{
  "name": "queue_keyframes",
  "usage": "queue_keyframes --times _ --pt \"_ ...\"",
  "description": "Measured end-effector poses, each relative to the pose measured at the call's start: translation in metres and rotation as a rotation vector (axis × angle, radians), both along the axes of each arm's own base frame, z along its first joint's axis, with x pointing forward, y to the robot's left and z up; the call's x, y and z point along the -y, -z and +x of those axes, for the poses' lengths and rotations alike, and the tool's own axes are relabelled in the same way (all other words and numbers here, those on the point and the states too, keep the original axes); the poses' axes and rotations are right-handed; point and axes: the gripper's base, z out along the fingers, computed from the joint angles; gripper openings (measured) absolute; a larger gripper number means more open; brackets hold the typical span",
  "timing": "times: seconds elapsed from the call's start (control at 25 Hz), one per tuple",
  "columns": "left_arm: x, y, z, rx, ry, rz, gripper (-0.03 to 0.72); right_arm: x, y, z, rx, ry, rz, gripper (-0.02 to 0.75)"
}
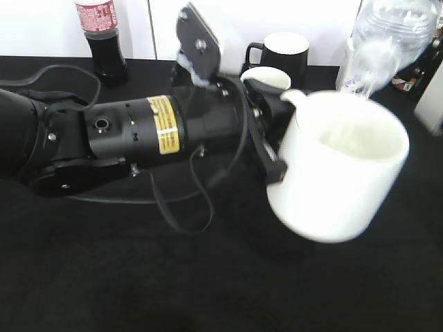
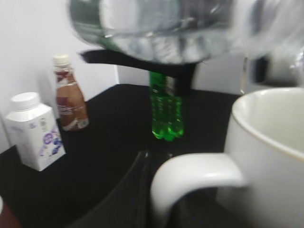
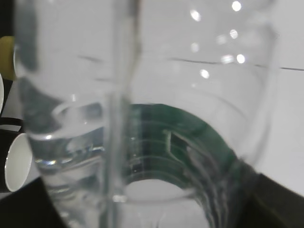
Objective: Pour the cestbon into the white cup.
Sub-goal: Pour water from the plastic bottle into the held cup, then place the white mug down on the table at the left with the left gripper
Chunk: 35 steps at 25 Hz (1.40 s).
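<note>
My left gripper (image 1: 275, 149) is shut on the handle of the white cup (image 1: 339, 176) and holds it tilted above the black table. The handle (image 2: 197, 175) and the cup's rim fill the left wrist view beside a dark finger (image 2: 130, 187). The cestbon (image 1: 387, 38) hangs tilted at the top right, with its neck down over the cup's far rim. It crosses the top of the left wrist view (image 2: 171, 26). In the right wrist view the clear bottle (image 3: 142, 142) fills the frame, its green label showing through the water. It is between the right jaws, which hold it.
A cola bottle (image 1: 102, 34) stands at the back left. A black mug (image 1: 280, 50) and a small cup (image 1: 266, 77) stand behind my left arm. A green bottle (image 2: 166, 114), a brown drink bottle (image 2: 69, 95) and a white container (image 2: 33, 130) show in the left wrist view.
</note>
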Motion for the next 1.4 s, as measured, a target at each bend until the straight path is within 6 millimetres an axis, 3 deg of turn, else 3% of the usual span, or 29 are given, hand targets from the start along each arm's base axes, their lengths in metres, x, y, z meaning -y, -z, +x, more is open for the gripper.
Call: queue_keyframes --times 0.28,0.4,0.6,0.8,1.04,1.28,1.4 --pt "-0.006 -0.007 0.012 -0.012 -0.102 -0.089 0.050 -0.001 0.001 -0.001 -0.750 -0.127 0.596 0.492" --pt "-0.035 -0.021 0.035 0.028 -0.212 -0.105 0.050 -0.001 0.001 -0.001 -1.027 -0.166 0.826 0.492" --pt "-0.114 -0.058 0.074 0.111 -0.480 -0.134 0.050 0.001 0.006 0.002 -1.068 -0.099 0.846 0.492" --pt "-0.149 -0.056 0.092 0.183 -0.630 -0.071 0.052 0.003 0.010 0.005 -1.079 -0.036 0.843 0.492" --pt "-0.157 -0.011 0.121 0.123 -0.774 -0.152 0.065 0.004 0.011 0.006 -1.082 -0.016 0.842 0.492" --pt "-0.160 0.038 0.136 0.083 -0.855 -0.208 0.077 0.004 0.011 0.006 -1.083 -0.013 0.843 0.492" --pt "-0.165 0.075 0.143 0.007 -0.933 -0.179 0.081 0.004 0.011 0.006 -1.083 -0.013 0.843 0.492"
